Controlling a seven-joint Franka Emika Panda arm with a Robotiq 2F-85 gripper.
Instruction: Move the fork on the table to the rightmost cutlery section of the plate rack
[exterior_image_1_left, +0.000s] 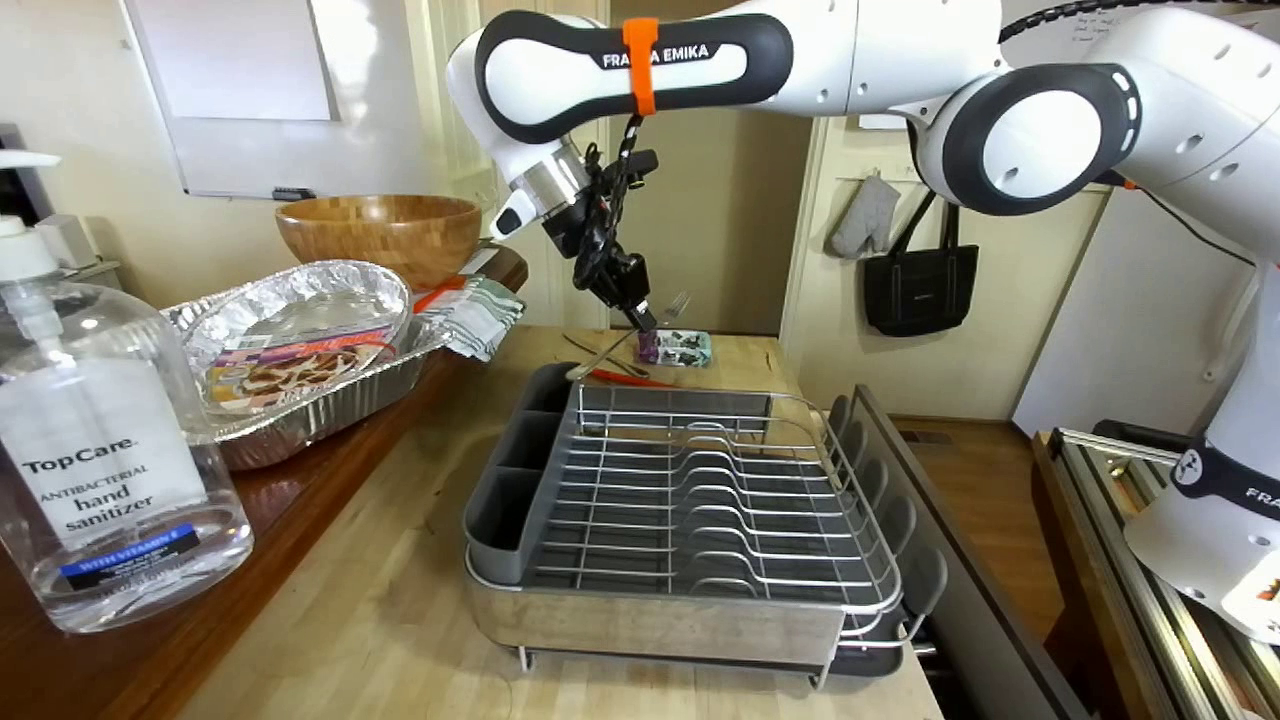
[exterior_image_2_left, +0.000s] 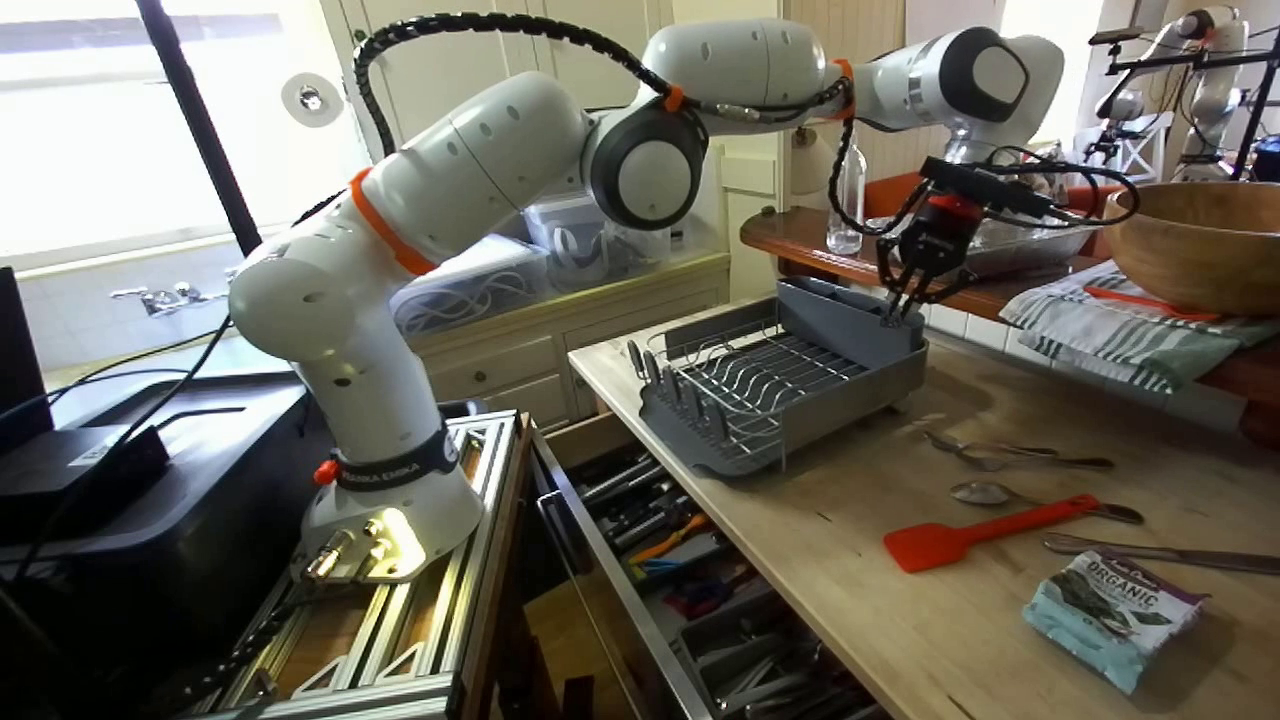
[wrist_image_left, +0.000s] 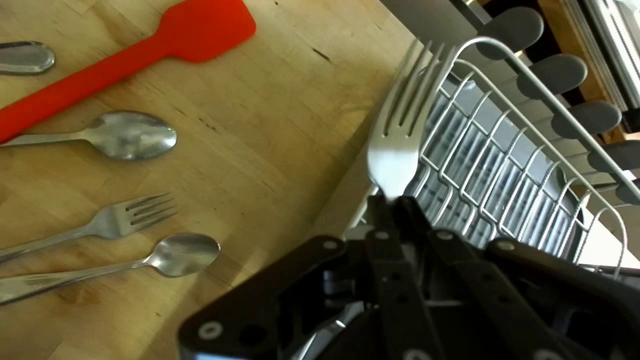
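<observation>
My gripper (wrist_image_left: 393, 210) is shut on a fork (wrist_image_left: 395, 160) in the wrist view, its tines pointing away over the plate rack's corner (wrist_image_left: 345, 197). In an exterior view the gripper (exterior_image_1_left: 645, 322) is beyond the rack's (exterior_image_1_left: 660, 620) far end, the fork's tines (exterior_image_1_left: 677, 306) sticking out beside it. In an exterior view the gripper (exterior_image_2_left: 893, 318) is near the end of the grey cutlery holder (exterior_image_2_left: 850, 332). That holder's sections (exterior_image_1_left: 505, 510) look empty of cutlery. A second fork (wrist_image_left: 117, 220) lies on the table (wrist_image_left: 275, 125). Part of the held fork's handle is hidden by the fingers.
Spoons (wrist_image_left: 131, 135), a red spatula (exterior_image_2_left: 960, 540), a knife (exterior_image_2_left: 1170, 553) and a snack packet (exterior_image_2_left: 1115, 615) lie on the table. A raised wooden ledge with foil trays (exterior_image_1_left: 310, 430), a bowl (exterior_image_1_left: 380, 235) and a sanitizer bottle (exterior_image_1_left: 110, 470) runs alongside.
</observation>
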